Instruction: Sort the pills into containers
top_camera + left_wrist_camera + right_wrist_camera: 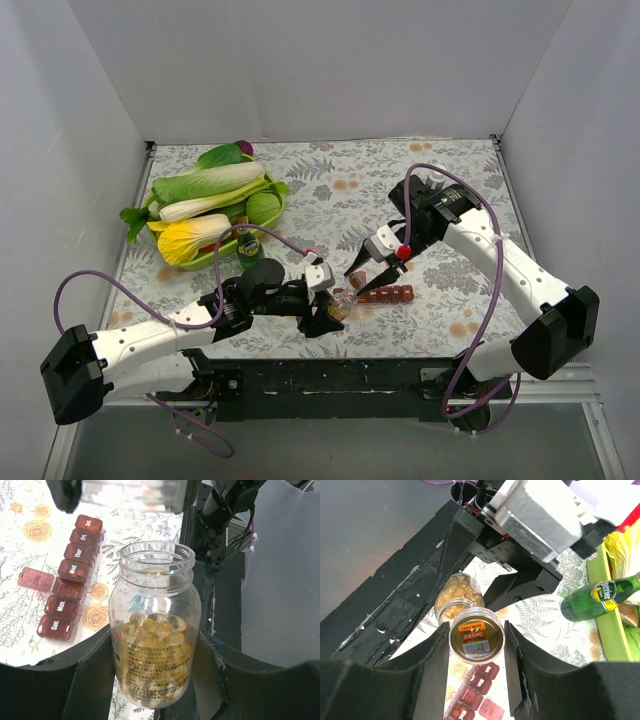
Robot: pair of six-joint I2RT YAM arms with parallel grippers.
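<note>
jaws of the left gripper (pixel 152 680) pinch an open jar (pixel 155 580) of amber softgels (pixel 155 627); jaws of the right gripper (pixel 476 672) pinch a gold lid (pixel 476 636). the dark-red weekly pill organizer (pixel 385 295) lies mid-bench toward the front edge, one flap open, between both grippers.

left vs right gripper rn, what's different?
The left gripper is shut on the open pill jar, part full of yellow capsules; the right gripper is shut on the lid only. Left sits beside the containers; right hangs over them. Both are closed on a load.
</note>
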